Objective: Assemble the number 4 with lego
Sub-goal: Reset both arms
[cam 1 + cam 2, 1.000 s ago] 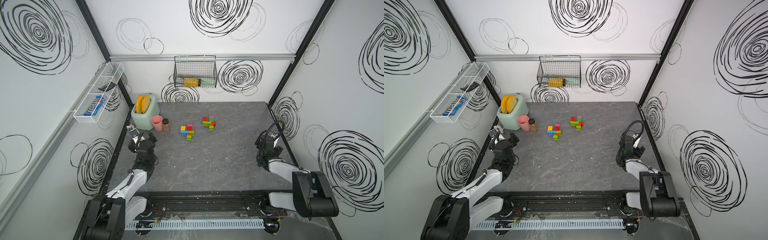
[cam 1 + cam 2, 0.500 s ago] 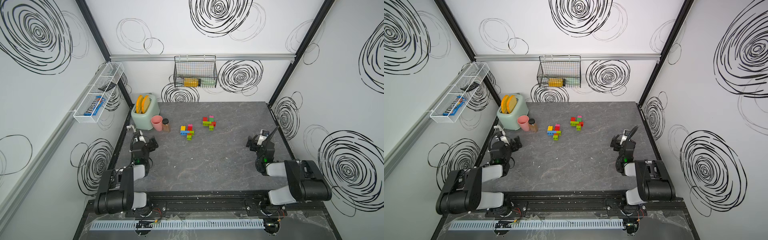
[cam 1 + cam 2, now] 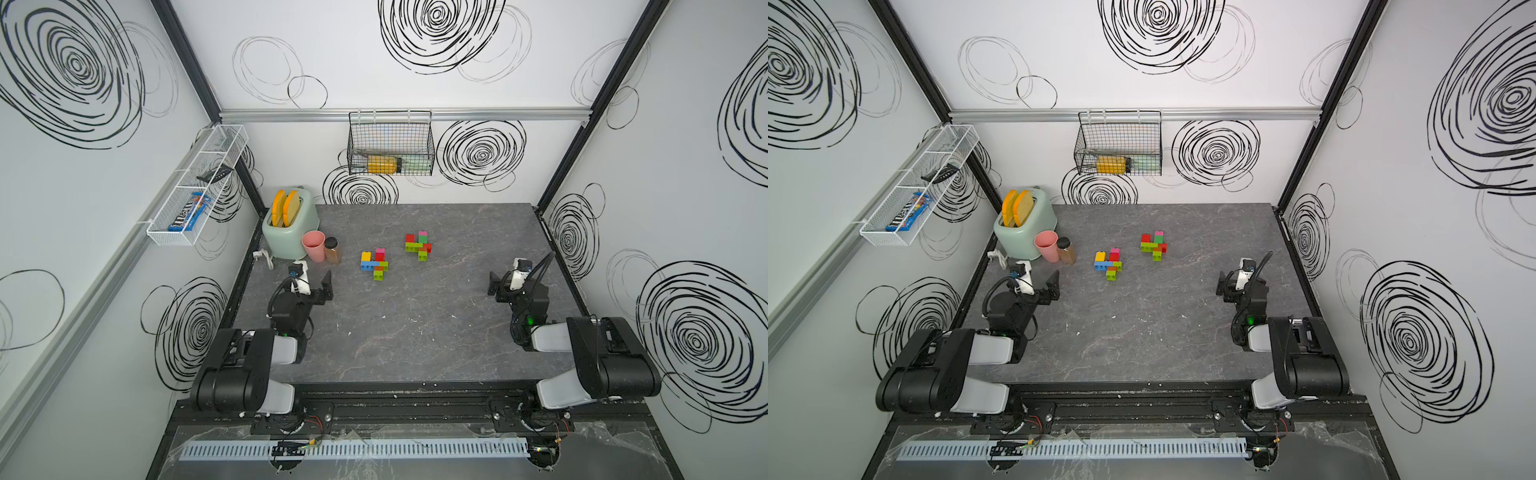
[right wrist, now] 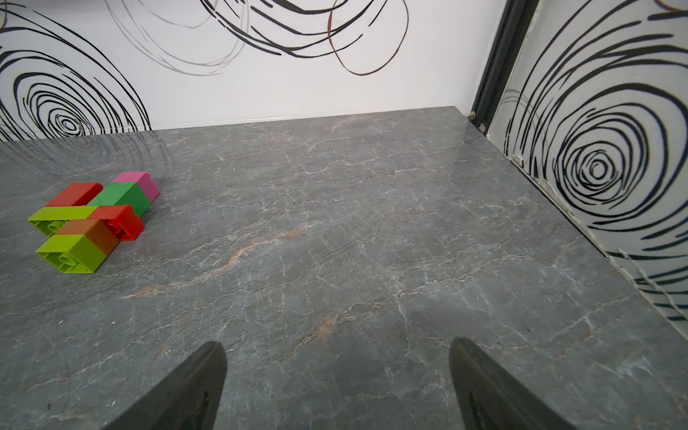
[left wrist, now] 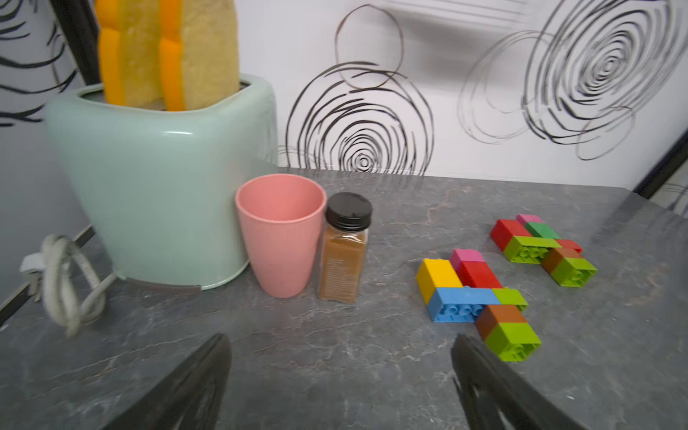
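Observation:
The lego lies in two joined clusters on the grey table. The left cluster (image 3: 374,262) (image 3: 1108,264) (image 5: 473,294) has yellow, pink, red, blue, lime and brown bricks. The right cluster (image 3: 418,245) (image 3: 1154,246) (image 5: 540,245) (image 4: 93,219) has red, pink, green, lime and brown ones. My left gripper (image 3: 311,281) (image 3: 1038,284) (image 5: 340,340) is open and empty, short of the left cluster on its near left side. Far off by the right wall, my right gripper (image 3: 513,282) (image 3: 1239,282) (image 4: 337,342) is open over bare table.
A mint toaster (image 3: 289,232) (image 5: 160,178) with toast, a pink cup (image 3: 313,246) (image 5: 279,231) and a spice jar (image 3: 332,250) (image 5: 344,245) stand at the back left, close to my left gripper. A white cord (image 5: 63,283) lies beside the toaster. A wire basket (image 3: 390,145) hangs on the back wall.
Both arms have moved since a second ago, and both grippers stay open at the table's sides. The bricks have not moved.

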You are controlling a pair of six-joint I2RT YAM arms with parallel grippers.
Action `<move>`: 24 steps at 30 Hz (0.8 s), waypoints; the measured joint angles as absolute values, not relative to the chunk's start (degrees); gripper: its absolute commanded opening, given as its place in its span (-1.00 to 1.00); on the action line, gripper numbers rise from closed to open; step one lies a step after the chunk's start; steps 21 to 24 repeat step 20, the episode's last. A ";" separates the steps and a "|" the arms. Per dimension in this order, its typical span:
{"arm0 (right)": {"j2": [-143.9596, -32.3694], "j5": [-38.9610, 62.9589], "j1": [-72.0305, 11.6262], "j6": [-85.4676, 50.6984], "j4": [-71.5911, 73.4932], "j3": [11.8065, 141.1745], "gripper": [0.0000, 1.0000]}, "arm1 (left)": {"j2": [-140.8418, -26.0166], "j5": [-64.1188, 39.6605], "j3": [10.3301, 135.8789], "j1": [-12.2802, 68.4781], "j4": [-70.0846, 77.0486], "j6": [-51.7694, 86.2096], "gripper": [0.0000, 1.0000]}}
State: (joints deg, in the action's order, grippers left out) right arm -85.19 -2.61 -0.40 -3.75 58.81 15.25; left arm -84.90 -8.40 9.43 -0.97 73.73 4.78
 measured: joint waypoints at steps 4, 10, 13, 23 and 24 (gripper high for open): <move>-85.19 -2.55 -0.40 -3.75 58.87 15.25 0.95 | -85.76 -4.97 7.92 -0.32 75.29 3.84 0.91; -85.19 -2.52 -0.40 -3.75 58.94 15.25 0.95 | -85.78 9.34 8.86 4.93 76.49 3.03 0.91; -85.19 -2.52 -0.40 -3.75 58.96 15.25 0.95 | -85.78 12.60 8.95 5.37 76.62 2.74 0.91; -85.19 -2.22 -0.40 -3.75 58.94 15.25 0.95 | -85.78 15.73 8.95 5.37 76.69 2.46 0.92; -85.19 -2.22 -0.40 -3.75 58.94 15.25 0.95 | -85.78 15.73 8.95 5.37 76.69 2.46 0.92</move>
